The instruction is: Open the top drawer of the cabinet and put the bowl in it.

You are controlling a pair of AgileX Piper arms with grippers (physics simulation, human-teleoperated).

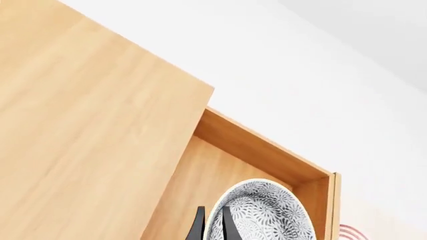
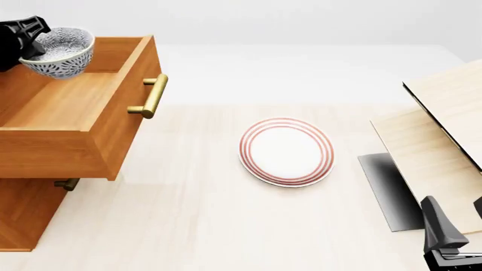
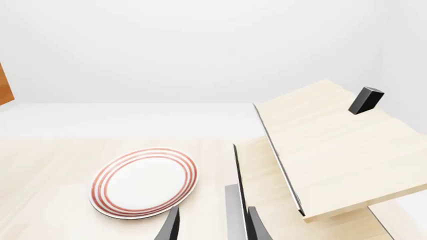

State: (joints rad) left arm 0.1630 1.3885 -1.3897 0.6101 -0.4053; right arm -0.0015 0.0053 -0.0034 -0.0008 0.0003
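The cabinet [image 2: 22, 217] stands at the left with its top drawer [image 2: 71, 101] pulled out, brass handle [image 2: 150, 96] facing right. My left gripper [image 2: 36, 44] is shut on the rim of the speckled bowl [image 2: 58, 52] and holds it above the back of the open drawer. In the left wrist view the bowl [image 1: 267, 212] hangs over the drawer's plain wood interior [image 1: 213, 170], with one finger inside the rim and one outside [image 1: 199, 226]. My right gripper [image 2: 458, 217] is open and empty at the front right [image 3: 212, 227].
A white plate with red rings [image 2: 286, 151] lies mid-table and also shows in the right wrist view [image 3: 143, 181]. Pale wood boards [image 2: 444, 130] are propped at the right, with a dark grey base [image 2: 388, 189]. A small black block [image 3: 365, 100] sits on the upper board.
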